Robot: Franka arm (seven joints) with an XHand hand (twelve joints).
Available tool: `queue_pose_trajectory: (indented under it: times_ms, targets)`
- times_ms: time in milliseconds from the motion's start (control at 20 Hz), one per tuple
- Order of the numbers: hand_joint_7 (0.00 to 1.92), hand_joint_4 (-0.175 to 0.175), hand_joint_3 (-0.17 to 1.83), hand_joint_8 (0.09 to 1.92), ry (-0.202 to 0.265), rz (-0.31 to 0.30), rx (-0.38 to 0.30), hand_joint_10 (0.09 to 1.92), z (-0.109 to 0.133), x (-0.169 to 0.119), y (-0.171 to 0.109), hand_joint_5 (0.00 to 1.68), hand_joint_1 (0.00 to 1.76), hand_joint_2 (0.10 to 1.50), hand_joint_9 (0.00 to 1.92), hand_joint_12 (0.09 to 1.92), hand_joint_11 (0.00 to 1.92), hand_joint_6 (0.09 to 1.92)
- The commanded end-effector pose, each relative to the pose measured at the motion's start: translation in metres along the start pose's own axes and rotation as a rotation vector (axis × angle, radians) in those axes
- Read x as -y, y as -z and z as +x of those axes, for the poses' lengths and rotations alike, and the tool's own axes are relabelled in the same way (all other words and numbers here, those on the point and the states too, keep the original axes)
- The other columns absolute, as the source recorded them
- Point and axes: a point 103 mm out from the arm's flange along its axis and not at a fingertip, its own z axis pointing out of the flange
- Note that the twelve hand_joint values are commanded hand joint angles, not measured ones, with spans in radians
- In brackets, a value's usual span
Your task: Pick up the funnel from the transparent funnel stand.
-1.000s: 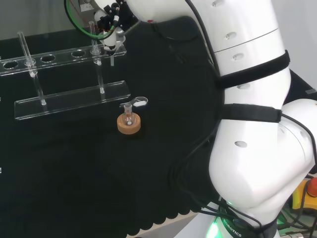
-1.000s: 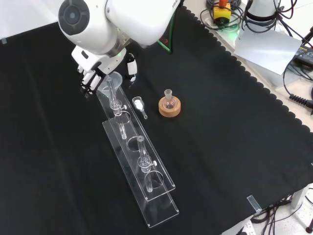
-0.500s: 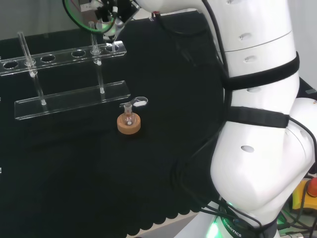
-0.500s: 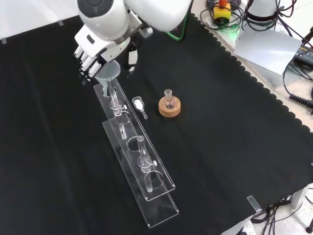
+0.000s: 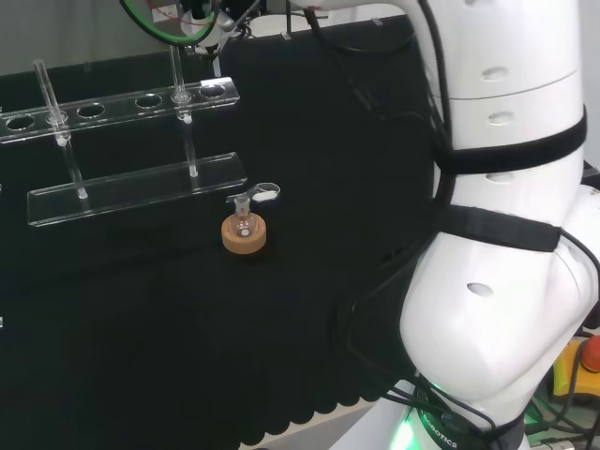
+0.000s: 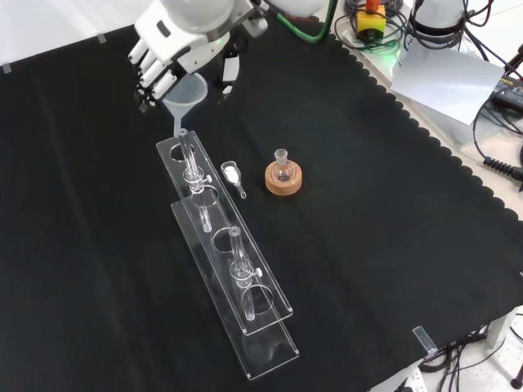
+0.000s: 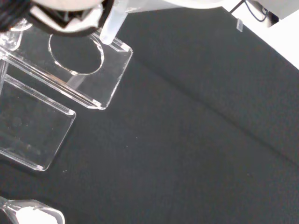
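In the front view the hand (image 6: 176, 49) is high above the far end of the transparent funnel stand (image 6: 245, 286). Its fingers and thumb are curled round the cone of the clear funnel (image 6: 185, 88). The funnel hangs upright, and its stem tip is just above the stand's end hole (image 6: 174, 149), clear of it. In the wrist view the funnel's stem (image 7: 112, 24) sits beside the round hole (image 7: 77, 52) in the stand's top plate (image 7: 114, 79). From the head view the hand (image 5: 197, 17) is at the top edge, above the stand's upper bar (image 5: 122, 105).
A cork ring with a small flask (image 6: 283, 178) stands to the right of the stand in the front view, with a small clear scoop (image 6: 233, 174) between them. Cables, a paper sheet (image 6: 445, 77) and a red button lie beyond the cloth's scalloped edge.
The hand has risen with the funnel. The funnel's stem has come up out of the stand's end hole, which now stands empty.
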Motion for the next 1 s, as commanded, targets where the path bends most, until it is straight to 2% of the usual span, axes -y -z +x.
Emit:
queue_pose_trajectory:
  times_ms: [50, 350, 600, 1000]
  targets:
    - [0.43, 0.017, 0.67, 0.65, -0.047, -0.007, 0.014, 0.49, -0.006, 0.048, 0.009, 0.70, 0.97, 0.70, 0.87, 1.35, 0.56, 0.16]
    - [0.45, 0.019, 0.67, 0.65, -0.061, -0.015, 0.006, 0.48, -0.001, 0.088, 0.007, 0.71, 0.97, 0.70, 0.88, 1.35, 0.56, 0.18]
    - [0.47, 0.019, 0.69, 0.63, -0.061, -0.012, -0.002, 0.45, 0.011, 0.115, -0.003, 0.67, 0.97, 0.70, 0.89, 1.35, 0.55, 0.28]
    - [0.48, 0.019, 0.70, 0.63, -0.045, 0.044, 0.000, 0.45, 0.033, 0.133, -0.031, 0.61, 0.97, 0.70, 0.89, 1.35, 0.54, 0.44]
